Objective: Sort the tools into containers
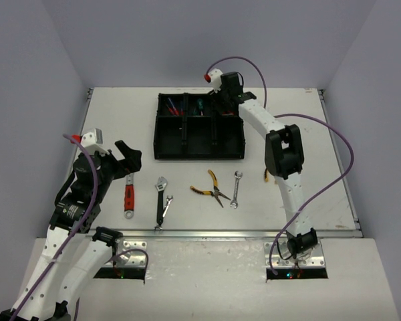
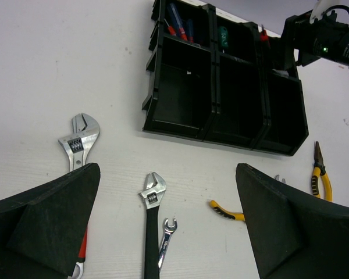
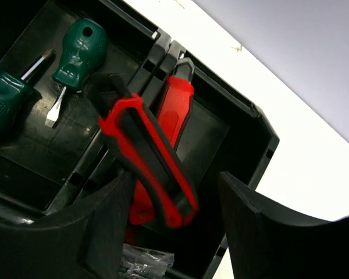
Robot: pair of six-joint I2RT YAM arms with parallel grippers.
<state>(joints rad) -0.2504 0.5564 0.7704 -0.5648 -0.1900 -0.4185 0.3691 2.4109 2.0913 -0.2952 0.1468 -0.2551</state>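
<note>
Right gripper (image 3: 175, 183) hangs jaws apart over the far-right compartment of the tray (image 1: 187, 155). The red utility knife (image 3: 151, 157) sits between its fingers unclamped, leaning on the divider. Left gripper (image 2: 167, 171) is also spread, above the table. The red-handled wrench (image 2: 77, 142) lies just under its left finger and the black-handled wrench (image 2: 150, 226) lies between the fingers, both with the long axis near-to-far. Left arm is nearer, and its jaws look to close across that axis, so likely mostly a descent.
</note>
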